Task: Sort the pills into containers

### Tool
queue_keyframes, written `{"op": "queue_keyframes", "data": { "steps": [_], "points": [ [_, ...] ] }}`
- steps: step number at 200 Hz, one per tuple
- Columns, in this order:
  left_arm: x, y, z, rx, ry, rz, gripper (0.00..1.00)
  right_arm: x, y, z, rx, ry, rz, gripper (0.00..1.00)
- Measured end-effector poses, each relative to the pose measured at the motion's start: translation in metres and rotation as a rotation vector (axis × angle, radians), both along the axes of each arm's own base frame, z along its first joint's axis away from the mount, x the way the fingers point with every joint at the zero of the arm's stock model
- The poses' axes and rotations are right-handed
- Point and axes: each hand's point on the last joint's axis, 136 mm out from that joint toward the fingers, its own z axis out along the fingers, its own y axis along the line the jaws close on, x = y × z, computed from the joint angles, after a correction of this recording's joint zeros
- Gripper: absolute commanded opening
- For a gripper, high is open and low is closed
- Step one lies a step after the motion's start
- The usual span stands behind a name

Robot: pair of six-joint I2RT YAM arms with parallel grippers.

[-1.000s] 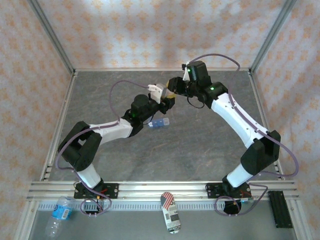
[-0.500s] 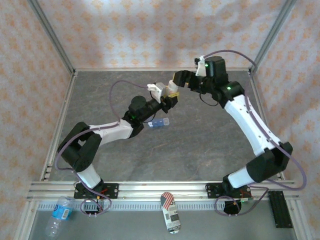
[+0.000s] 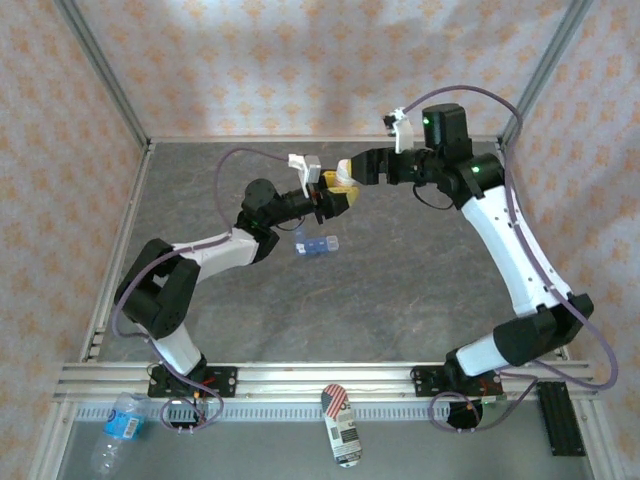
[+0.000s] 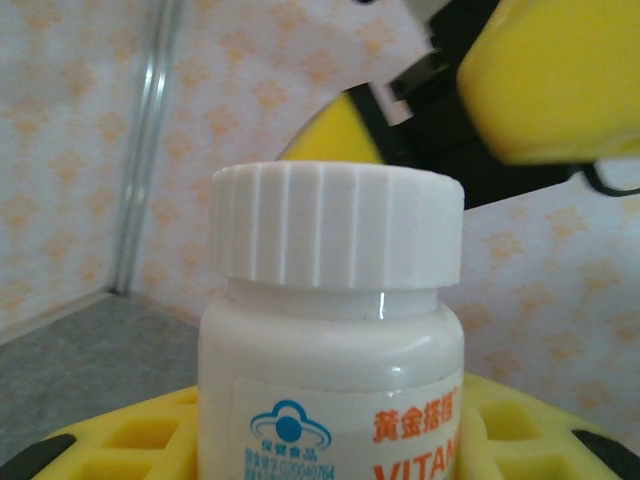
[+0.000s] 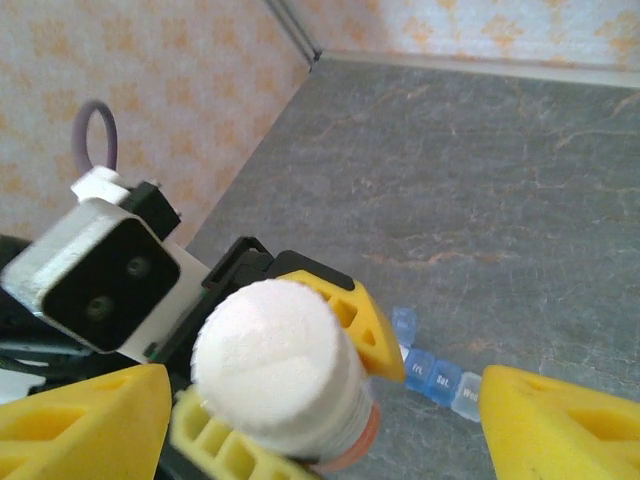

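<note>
left gripper [image 4: 325,445]: clamped on the lower body of the white vitamin bottle [image 4: 330,340]; its yellow fingers [image 4: 120,440] are seen pressed against both sides of the bottle, which is held clear of the worktop [image 3: 400,280].
white vitamin bottle: a label with a blue emblem and orange lettering is carried on the front; an orange band is seen at its base in the right wrist view. The cap end is turned toward the right gripper.
ribbed cap [image 4: 338,232]: white, seated on the neck of the bottle, with a narrow shoulder visible beneath it.
right gripper [image 5: 320,420]: the jaws are spread wide, one yellow finger [image 5: 85,420] at each side of the cap; a gap is seen on both sides, no contact is visible and nothing is held.
pill organiser [image 3: 317,246]: a short strip of joined translucent blue compartments is laid flat on the grey worktop, near the middle, just on the near side of the held bottle in the top view and apart from both grippers. Lettering is printed on the lids, too small to be read with certainty.
near edge: a water bottle [image 3: 118,428] and a flag-printed pack [image 3: 342,425] are laid on the ledge in front of the arm bases, well apart from the organiser.
</note>
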Motion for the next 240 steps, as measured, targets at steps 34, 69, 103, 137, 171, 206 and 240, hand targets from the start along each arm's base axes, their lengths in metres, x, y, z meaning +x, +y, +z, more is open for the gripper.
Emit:
{"op": "queue_keyframes", "data": {
  "steps": [34,69,103,137,171,206,240],
  "points": [
    [-0.007,-0.005,-0.006,0.006,0.036,-0.064,0.00,-0.003,0.004,-0.012,-0.018,0.037,0.047,0.76],
    [-0.009,-0.007,-0.007,0.007,0.051,-0.092,0.00,-0.006,0.007,-0.014,-0.013,0.049,0.075,0.71],
    [-0.009,-0.008,-0.003,0.001,0.053,-0.105,0.00,-0.008,0.009,-0.014,-0.005,0.051,0.094,0.61],
    [-0.008,-0.010,-0.003,0.001,0.055,-0.116,0.00,-0.009,0.012,-0.014,0.004,0.060,0.109,0.63],
    [-0.008,-0.010,-0.002,-0.001,0.052,-0.116,0.00,-0.009,0.012,-0.014,0.009,0.064,0.111,0.67],
    [-0.008,-0.011,-0.003,0.000,0.054,-0.116,0.00,-0.008,0.013,-0.013,0.017,0.067,0.106,0.65],
    [-0.007,-0.011,-0.005,0.002,0.058,-0.116,0.00,-0.006,0.013,-0.010,0.029,0.062,0.097,0.60]
  ]
}}
